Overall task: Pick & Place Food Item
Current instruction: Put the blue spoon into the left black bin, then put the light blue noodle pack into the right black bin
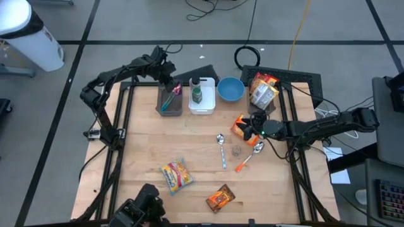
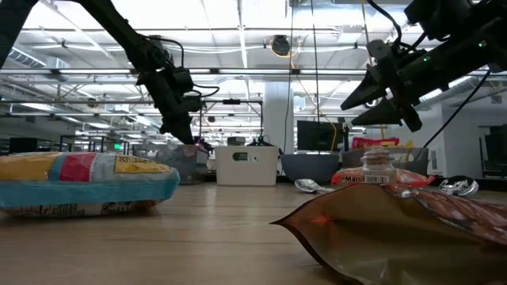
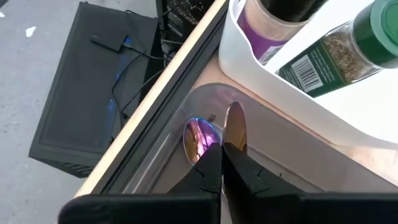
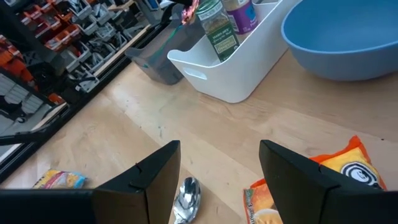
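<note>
High view, near edge: brown snack pouch (image 1: 220, 198) and yellow snack bag (image 1: 176, 174) lie flat on the table (image 1: 145, 139). Mid-right: right gripper (image 1: 252, 125), fingers spread and empty, hangs over the orange snack packet (image 1: 240, 125), spoon (image 1: 221, 149) just left of it. Far left: left gripper (image 1: 169, 86), fingers pressed together, sits in the grey bin (image 1: 169, 101), beside the white caddy (image 1: 202, 96) and blue bowl (image 1: 231, 89).

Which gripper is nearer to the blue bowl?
The right gripper; it hovers open over the orange snack bag, just in front of the blue bowl. The left gripper is shut inside the grey bin, left of the white caddy.
</note>
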You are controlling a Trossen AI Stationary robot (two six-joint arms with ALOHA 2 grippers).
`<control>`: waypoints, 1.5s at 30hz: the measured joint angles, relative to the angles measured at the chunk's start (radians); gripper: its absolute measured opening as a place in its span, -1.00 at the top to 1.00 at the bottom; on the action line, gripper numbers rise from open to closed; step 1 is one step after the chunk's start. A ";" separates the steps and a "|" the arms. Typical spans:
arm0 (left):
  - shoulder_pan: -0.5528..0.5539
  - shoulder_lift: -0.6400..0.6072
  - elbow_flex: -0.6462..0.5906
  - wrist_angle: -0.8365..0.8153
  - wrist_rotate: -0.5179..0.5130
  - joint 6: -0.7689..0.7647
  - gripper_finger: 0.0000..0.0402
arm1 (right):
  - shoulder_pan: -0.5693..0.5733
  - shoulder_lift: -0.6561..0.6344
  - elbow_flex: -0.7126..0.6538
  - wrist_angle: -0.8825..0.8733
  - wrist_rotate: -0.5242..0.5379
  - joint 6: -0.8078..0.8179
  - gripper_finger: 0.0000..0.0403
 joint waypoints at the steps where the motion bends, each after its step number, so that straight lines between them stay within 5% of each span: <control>1: 0.000 0.000 0.000 0.003 -0.001 0.000 0.96 | -0.003 0.000 0.000 0.000 0.000 0.000 -0.05; 28: -0.021 0.103 0.000 0.051 -0.080 -0.048 0.95 | -0.020 0.000 0.000 0.000 -0.026 0.011 -0.05; 45: -0.014 0.103 0.101 0.047 -0.050 -0.056 0.28 | -0.020 0.000 0.000 -0.014 -0.026 0.011 -0.05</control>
